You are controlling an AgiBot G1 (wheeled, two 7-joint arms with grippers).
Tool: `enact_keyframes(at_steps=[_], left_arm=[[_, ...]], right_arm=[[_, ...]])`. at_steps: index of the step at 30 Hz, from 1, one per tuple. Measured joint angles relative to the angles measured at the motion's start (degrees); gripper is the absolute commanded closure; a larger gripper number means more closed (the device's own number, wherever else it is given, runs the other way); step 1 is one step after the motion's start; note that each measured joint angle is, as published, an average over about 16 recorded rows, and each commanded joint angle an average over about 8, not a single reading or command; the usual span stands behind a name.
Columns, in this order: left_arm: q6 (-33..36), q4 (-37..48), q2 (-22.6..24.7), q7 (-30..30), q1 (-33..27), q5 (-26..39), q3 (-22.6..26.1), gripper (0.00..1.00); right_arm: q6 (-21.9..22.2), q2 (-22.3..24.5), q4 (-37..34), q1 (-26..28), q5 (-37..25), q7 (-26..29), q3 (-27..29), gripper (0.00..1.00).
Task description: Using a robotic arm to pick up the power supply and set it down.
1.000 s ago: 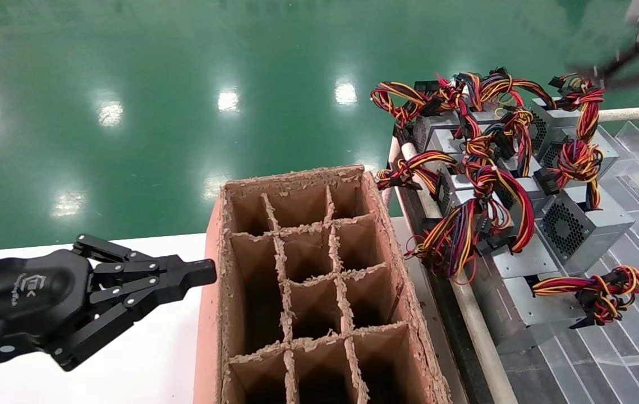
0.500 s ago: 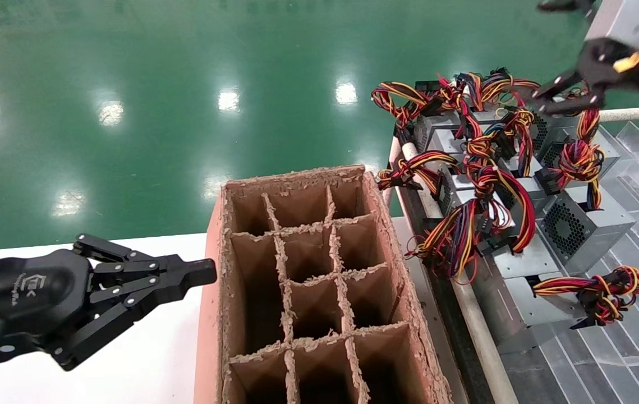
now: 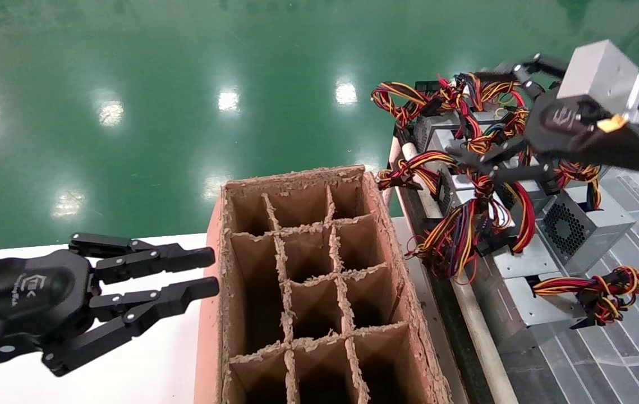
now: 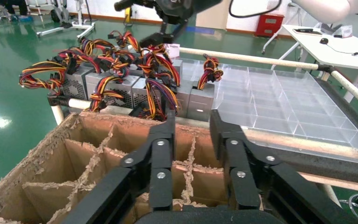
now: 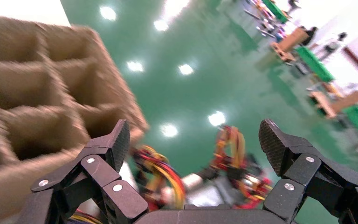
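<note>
My right gripper [image 3: 473, 118] hangs spread wide over the cluster of power supplies [image 3: 583, 221] on the rack, their wire looms [image 3: 465, 224] just beneath my fingers; whether I touch any is unclear. My left gripper [image 3: 207, 272] sits parted beside the cardboard divider box [image 3: 308, 280].

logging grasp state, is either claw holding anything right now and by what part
Nothing is held. The right claw is open above the power supplies and their wires; the left claw is open beside the cardboard box.

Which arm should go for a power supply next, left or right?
Right. The right pincer hangs open directly over the power supplies and their wire bundles, while the left pincer sits open on the left side of the cardboard divider box.
</note>
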Motion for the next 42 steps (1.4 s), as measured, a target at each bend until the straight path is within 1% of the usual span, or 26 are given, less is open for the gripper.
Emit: enact_keyframes(at_steps=[30, 36, 42], left_arm=[[0.0, 0.0, 0.0, 0.0, 0.0, 0.0, 0.0, 0.00], [0.0, 0.0, 0.0, 0.0, 0.0, 0.0, 0.0, 0.00], [0.0, 0.0, 0.0, 0.0, 0.0, 0.0, 0.0, 0.00]], right_arm=[[-10.1, 4.6, 20.0, -26.1, 27.4, 18.8, 5.2, 0.00], [-11.3, 5.2, 22.4, -29.3, 30.7, 20.9, 5.9, 0.00], [-11.7, 5.4, 23.1, -30.2, 31.8, 21.5, 6.1, 0.00]])
